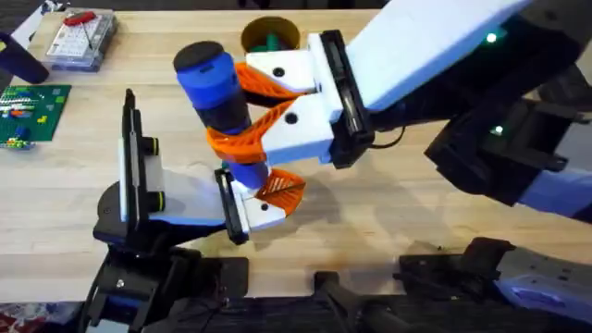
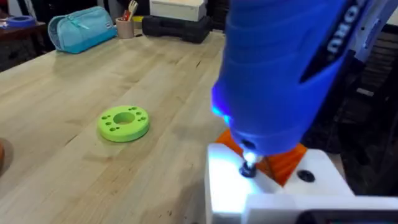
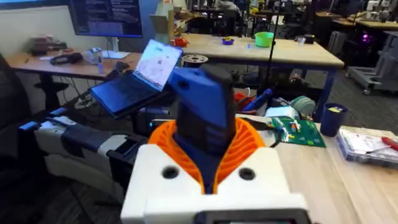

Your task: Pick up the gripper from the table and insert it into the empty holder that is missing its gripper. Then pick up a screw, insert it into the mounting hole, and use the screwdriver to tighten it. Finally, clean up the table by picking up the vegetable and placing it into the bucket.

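Gripping thick blue cylindrical screwdriver, right claw clenched, left claw state unclear

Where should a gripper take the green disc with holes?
By the outer rim, from straight above. The green disc lies flat on the bare table with open wood all round it, so its rim is the one part two fingers could close across. Its small holes and centre recess look too narrow for a finger, as far as I can judge.

The bucket is half hidden behind the right gripper; the screwdriver tip's blocked too.
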`<state>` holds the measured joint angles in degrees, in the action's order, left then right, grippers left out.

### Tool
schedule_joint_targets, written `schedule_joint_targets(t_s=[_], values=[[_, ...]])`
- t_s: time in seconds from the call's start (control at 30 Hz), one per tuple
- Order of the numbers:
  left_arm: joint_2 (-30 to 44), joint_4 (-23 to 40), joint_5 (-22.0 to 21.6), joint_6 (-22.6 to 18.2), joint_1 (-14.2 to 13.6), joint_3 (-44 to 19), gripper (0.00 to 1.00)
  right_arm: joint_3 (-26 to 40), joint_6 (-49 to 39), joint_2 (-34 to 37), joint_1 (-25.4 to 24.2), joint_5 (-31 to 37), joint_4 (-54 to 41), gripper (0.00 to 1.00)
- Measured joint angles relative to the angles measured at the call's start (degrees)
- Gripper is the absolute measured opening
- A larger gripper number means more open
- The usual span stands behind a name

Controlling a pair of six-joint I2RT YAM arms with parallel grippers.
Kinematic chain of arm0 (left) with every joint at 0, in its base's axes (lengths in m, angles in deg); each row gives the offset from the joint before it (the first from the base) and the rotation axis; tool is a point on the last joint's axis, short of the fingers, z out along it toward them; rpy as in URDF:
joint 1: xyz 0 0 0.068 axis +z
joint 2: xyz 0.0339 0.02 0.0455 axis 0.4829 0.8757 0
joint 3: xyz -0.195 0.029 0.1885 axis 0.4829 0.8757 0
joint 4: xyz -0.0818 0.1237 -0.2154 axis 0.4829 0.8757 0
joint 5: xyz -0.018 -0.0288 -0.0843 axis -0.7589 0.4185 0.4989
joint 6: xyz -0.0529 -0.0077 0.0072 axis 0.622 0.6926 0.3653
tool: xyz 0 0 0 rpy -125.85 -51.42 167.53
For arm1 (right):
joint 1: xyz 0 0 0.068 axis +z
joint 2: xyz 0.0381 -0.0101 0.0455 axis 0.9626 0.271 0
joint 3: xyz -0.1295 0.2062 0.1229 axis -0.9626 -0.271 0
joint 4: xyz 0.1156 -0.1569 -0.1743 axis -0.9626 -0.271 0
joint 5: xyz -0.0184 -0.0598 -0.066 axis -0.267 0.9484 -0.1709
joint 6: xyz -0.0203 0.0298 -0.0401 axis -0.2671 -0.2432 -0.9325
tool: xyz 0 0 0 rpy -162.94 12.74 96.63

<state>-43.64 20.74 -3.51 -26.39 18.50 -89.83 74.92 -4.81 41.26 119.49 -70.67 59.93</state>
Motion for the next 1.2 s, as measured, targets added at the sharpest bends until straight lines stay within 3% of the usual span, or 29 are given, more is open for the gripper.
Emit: schedule_joint_targets(t_s=[0.5, 0.8, 1.2], values=[[0.00, 0.07, 0.20, 0.23, 0.00, 0.00, 0.015, 0.39, -0.51, -0.02, 0.00, 1.09, -1.88, 0.057], [0.40, 0.08, 0.14, 0.28, 0.00, 0.00, 0.015, -2.48, -0.46, -0.02, 0.03, 1.18, 4.16, 0.058], [0.70, 0.08, 0.15, 0.43, 0.00, 0.00, 0.015, -2.69, -2.60, -0.02, 1.25, -0.37, 4.55, 0.057]])
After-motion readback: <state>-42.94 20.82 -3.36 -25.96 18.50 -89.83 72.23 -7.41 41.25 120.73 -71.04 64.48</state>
